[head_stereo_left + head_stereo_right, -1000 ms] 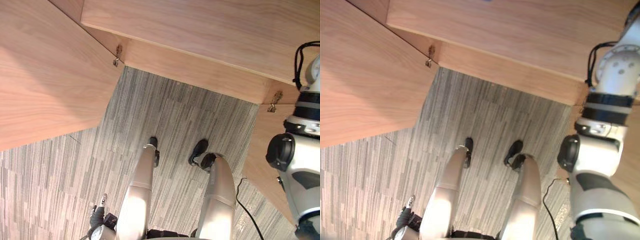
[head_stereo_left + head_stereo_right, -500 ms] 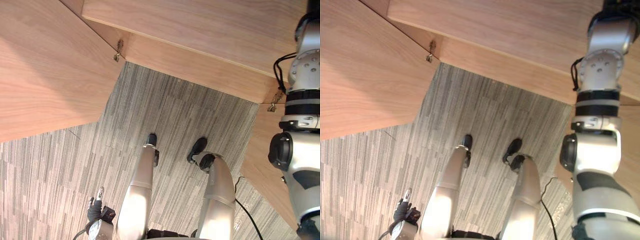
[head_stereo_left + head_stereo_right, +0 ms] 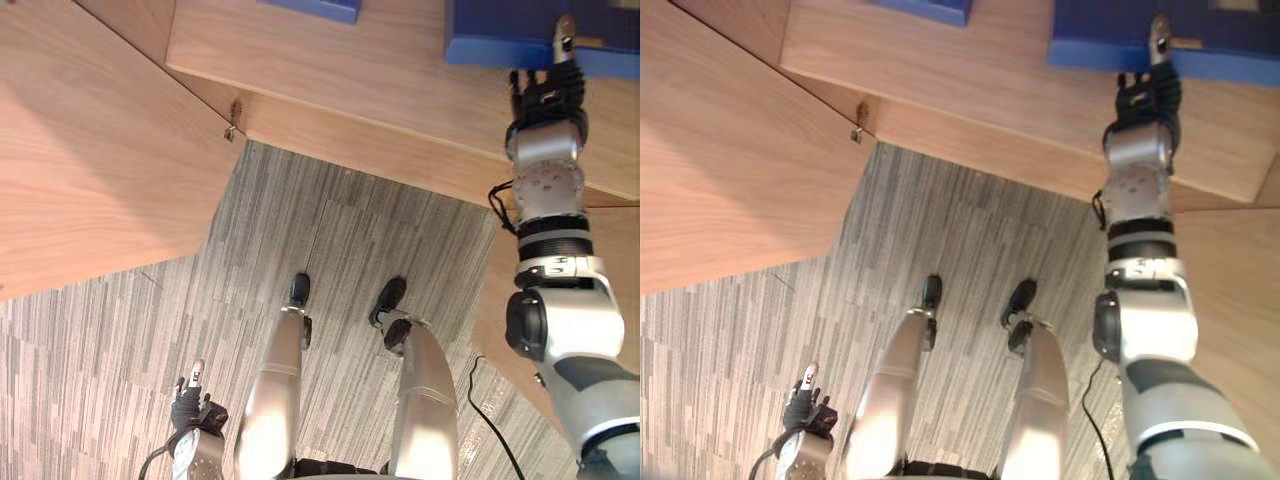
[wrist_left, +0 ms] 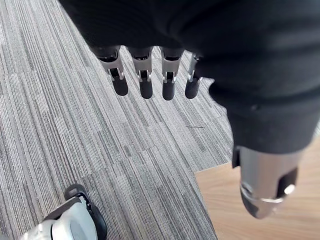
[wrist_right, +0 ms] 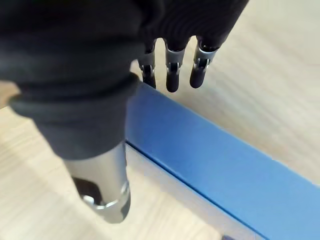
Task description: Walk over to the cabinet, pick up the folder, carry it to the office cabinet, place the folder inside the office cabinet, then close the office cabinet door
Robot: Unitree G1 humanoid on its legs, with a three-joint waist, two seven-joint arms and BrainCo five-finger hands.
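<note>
**Blue folder (image 3: 490,35) on cabinet shelf (image 3: 380,75)**

The left hand (image 3: 188,402) is hanging over carpet (image 3: 330,240), fingers relaxed. The folder is lying flat, long axis running side to side (far part cut off); the right hand (image 3: 548,85) is reaching over its near edge, fingers straight, empty.

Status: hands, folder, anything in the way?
Right hand open, fingers straight, over the blue folder on the cabinet shelf, just released. Left hand open, low over carpet. Nothing between hand and folder; second blue folder lies apart.

Cabinet shelf (image 3: 400,70) lies bare between blue folder (image 3: 490,35), upper right, and blue item (image 3: 315,8), upper centre; hinged panel (image 3: 100,150) occupies left.
</note>
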